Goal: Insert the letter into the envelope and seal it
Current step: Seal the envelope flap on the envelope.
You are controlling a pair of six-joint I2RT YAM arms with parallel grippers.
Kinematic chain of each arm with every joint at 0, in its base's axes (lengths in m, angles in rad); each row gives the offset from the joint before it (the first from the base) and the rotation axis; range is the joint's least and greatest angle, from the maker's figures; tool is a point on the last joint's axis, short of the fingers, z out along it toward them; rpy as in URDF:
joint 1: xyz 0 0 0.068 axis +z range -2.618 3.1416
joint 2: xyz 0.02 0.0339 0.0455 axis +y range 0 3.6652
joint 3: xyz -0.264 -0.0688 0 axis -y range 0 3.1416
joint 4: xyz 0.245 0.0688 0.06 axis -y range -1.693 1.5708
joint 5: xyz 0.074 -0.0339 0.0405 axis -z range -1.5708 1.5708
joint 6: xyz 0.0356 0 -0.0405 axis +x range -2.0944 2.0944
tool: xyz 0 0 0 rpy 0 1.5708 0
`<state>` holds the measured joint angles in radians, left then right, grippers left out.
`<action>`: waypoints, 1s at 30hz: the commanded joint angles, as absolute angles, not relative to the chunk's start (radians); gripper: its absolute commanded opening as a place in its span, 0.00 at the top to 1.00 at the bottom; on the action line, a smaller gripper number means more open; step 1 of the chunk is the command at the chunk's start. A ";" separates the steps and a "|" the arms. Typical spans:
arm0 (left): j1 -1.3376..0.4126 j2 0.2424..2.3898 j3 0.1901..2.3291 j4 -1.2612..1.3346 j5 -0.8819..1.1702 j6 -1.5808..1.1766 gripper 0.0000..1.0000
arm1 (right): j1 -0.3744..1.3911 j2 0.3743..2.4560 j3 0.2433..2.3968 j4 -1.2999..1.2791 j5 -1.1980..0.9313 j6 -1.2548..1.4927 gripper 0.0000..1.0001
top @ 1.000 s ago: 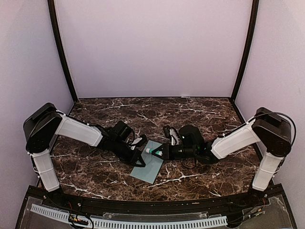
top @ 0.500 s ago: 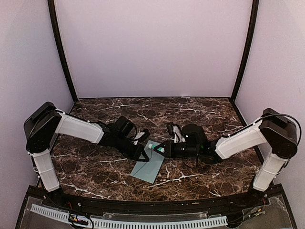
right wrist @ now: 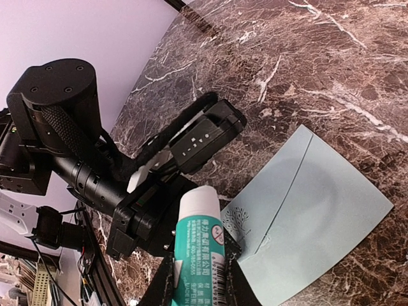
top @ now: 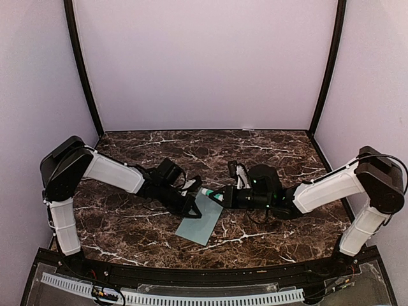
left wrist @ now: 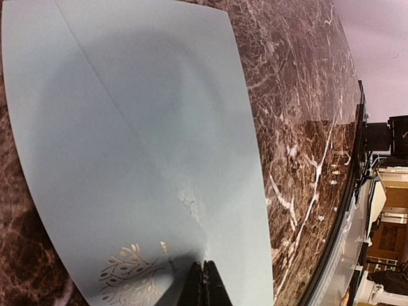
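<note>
One envelope [left wrist: 127,159], part of its edge hidden beneath the clenched left gripper [left wrist: 204,285]. One glue stick [right wrist: 199,223], base cut off, grasped by the right gripper [right wrist: 201,277].

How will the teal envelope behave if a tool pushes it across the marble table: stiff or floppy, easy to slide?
Probably light and floppy: the envelope is thin paper, crinkled near its flap tip. It likely slides easily, lying flat on the glossy table. The shut left tool seems to press on it, which should hold it in place.
</note>
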<state>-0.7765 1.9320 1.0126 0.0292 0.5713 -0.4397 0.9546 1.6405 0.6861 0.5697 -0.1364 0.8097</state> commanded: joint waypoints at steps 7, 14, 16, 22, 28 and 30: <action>-0.781 1.925 1.063 -0.025 0.533 -0.441 1.00 | 0.950 1.549 0.651 0.563 -0.086 0.796 0.91; -0.780 1.958 1.080 -0.014 0.537 -0.440 1.00 | 0.946 1.524 0.641 0.542 -0.069 0.791 0.91; -0.782 1.973 1.065 -0.005 0.535 -0.445 1.00 | 0.946 1.522 0.640 0.542 -0.069 0.791 0.91; -0.781 1.999 1.026 0.023 0.513 -0.458 1.00 | 0.946 1.516 0.640 0.539 -0.068 0.787 0.91; -0.781 1.991 1.037 0.019 0.510 -0.466 1.00 | 0.946 1.508 0.640 0.531 -0.062 0.786 0.91; -0.780 1.981 1.062 0.012 0.511 -0.467 1.00 | 0.946 1.500 0.640 0.523 -0.057 0.783 0.91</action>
<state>-0.7773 1.9675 1.0557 0.0597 0.5541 -0.4610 0.9493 1.5421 0.6487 0.5140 -0.0776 0.7975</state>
